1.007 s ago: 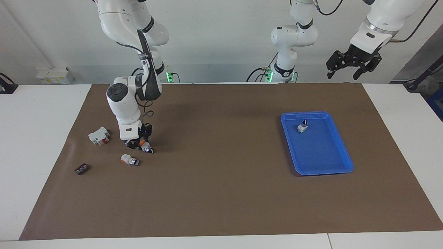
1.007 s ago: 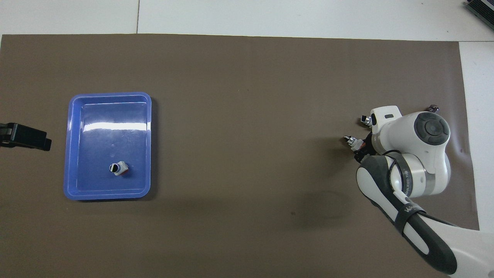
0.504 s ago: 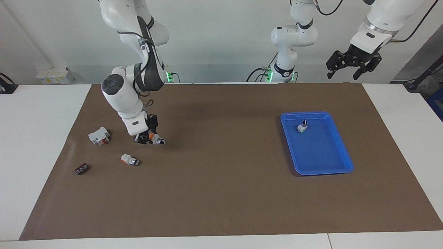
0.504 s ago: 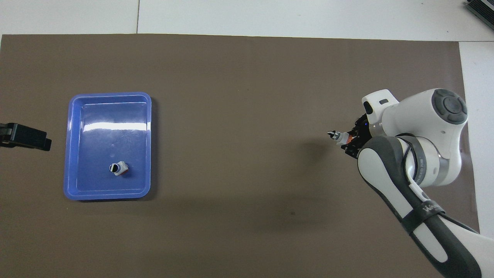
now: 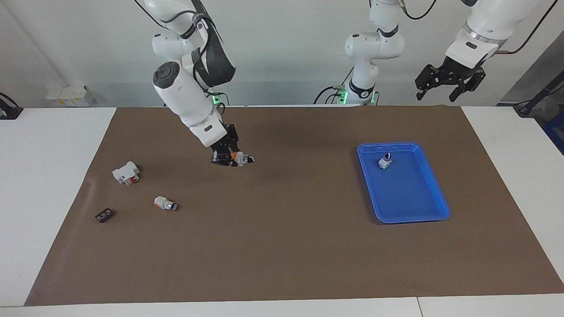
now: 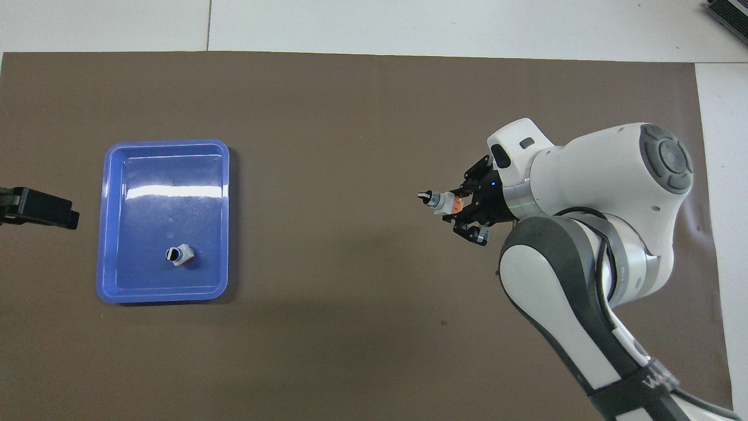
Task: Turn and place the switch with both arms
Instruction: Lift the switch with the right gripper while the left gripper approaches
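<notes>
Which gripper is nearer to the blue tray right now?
Left. The left gripper waits raised past the blue tray at its own table end; the right gripper holds the switch over mid-mat.

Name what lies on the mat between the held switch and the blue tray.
Nothing: in both views only bare brown mat separates the switch, held by the right gripper, from the blue tray.

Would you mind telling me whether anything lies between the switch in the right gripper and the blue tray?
Nothing visible does. The right gripper holds the switch in the air over bare brown mat; the blue tray holds one other switch.
</notes>
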{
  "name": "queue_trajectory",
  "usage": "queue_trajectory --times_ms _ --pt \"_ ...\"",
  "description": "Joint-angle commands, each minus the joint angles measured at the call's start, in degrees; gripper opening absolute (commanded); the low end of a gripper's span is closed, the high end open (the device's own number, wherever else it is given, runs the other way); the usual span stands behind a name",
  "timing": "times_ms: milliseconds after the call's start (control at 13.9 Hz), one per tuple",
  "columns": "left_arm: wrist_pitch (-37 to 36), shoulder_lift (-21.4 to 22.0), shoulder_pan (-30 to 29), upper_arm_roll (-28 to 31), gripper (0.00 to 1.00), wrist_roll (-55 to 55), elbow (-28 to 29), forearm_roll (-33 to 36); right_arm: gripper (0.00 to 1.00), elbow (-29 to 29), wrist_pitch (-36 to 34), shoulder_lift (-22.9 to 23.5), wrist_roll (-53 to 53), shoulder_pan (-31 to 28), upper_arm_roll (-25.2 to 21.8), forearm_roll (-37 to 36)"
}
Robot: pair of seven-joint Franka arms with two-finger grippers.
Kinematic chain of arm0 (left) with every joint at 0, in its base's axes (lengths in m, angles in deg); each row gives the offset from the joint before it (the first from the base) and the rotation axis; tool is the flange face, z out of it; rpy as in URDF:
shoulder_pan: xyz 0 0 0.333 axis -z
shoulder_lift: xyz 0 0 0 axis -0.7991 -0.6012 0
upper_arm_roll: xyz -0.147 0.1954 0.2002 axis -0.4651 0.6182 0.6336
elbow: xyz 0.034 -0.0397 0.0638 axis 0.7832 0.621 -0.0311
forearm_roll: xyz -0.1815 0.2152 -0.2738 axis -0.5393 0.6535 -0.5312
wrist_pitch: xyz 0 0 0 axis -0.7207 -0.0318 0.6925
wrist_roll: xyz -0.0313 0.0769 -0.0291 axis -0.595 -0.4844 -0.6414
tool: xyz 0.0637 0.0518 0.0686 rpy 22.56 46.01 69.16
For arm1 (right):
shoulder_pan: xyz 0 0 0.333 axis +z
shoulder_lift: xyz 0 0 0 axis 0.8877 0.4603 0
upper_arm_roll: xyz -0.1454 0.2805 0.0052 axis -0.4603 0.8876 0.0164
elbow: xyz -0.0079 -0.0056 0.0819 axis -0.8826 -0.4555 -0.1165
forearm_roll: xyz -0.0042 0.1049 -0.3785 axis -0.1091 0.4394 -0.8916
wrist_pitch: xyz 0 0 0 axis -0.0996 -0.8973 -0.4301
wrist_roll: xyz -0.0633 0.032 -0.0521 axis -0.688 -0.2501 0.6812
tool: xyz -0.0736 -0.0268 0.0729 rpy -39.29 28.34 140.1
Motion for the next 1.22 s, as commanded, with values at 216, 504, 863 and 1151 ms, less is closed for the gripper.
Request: queue_trajectory --times_ms 216,504,863,1151 --pt "4.1 2.8 1.0 -1.1 1.00 4.9 4.8 -0.6 0.00 2.1 0.7 -0.1 5.2 2.2 6.1 5.0" --pt "3.9 2.9 1.3 -1.9 0.92 16.0 4.9 -12.1 0.00 4.4 0.6 -0.5 10.5 5.9 6.8 5.2" --pt "8.3 3.9 3.9 -2.3 0.76 34.3 7.9 -25.2 0.00 6.7 -1.2 -5.9 11.2 5.9 8.5 10.8" --pt "8.4 6.0 3.9 -2.4 0.53 45.6 11.4 -32.0 0.00 6.6 -3.6 -8.1 11.0 6.1 8.7 10.8"
